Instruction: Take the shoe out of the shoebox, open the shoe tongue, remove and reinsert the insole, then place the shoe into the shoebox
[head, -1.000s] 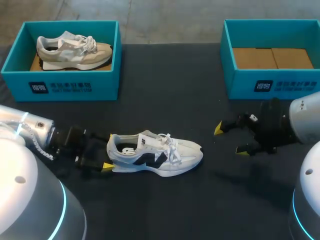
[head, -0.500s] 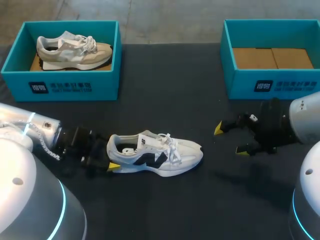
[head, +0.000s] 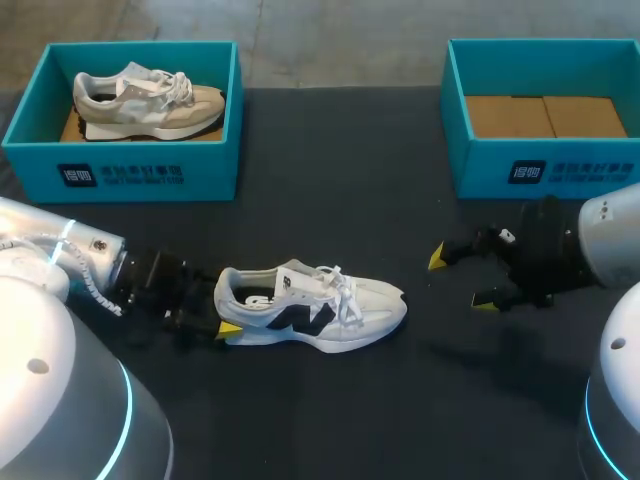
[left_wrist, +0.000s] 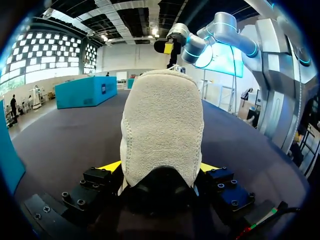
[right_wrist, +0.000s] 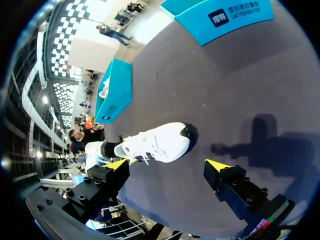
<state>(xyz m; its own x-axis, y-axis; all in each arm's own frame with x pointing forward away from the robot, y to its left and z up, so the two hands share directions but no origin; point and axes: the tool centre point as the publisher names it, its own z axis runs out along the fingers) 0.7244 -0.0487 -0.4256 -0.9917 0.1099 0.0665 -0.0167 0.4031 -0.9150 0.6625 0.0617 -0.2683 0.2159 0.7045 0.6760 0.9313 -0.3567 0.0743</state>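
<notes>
My shoe (head: 320, 305), white with a dark side mark and white laces, stands upright on its sole near me, left of middle, toe pointing right. The teal shoebox (head: 545, 165) sits far right, open, its cardboard floor showing.

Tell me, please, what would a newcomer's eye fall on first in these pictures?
The white sneaker stands alone in the middle of the dark table, with the left gripper at its heel and the right gripper open, off beyond its toe. At the far corners sit two teal boxes: the left box holds a beige sneaker, and the right box holds no shoe.
</notes>
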